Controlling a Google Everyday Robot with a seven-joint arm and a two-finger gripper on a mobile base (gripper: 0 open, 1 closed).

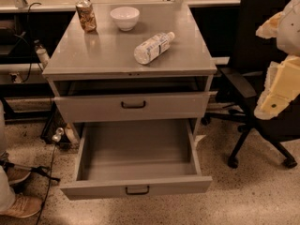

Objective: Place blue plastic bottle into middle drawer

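Observation:
The blue plastic bottle (153, 47) lies on its side on the grey cabinet top (108, 50), its white cap pointing to the back right. The middle drawer (136, 189) is pulled far out below and is empty inside; its dark bar handle faces me. The drawer above it (133, 106) stands slightly out. My gripper (279, 86) shows as cream-coloured parts at the right edge of the view, to the right of the cabinet and well apart from the bottle, holding nothing that I can see.
A brownish patterned can (86, 16) and a white bowl (124, 18) stand at the back of the cabinet top. A black office chair (262, 121) stands right of the cabinet. A person's shoes (18, 205) and cables are on the floor at left.

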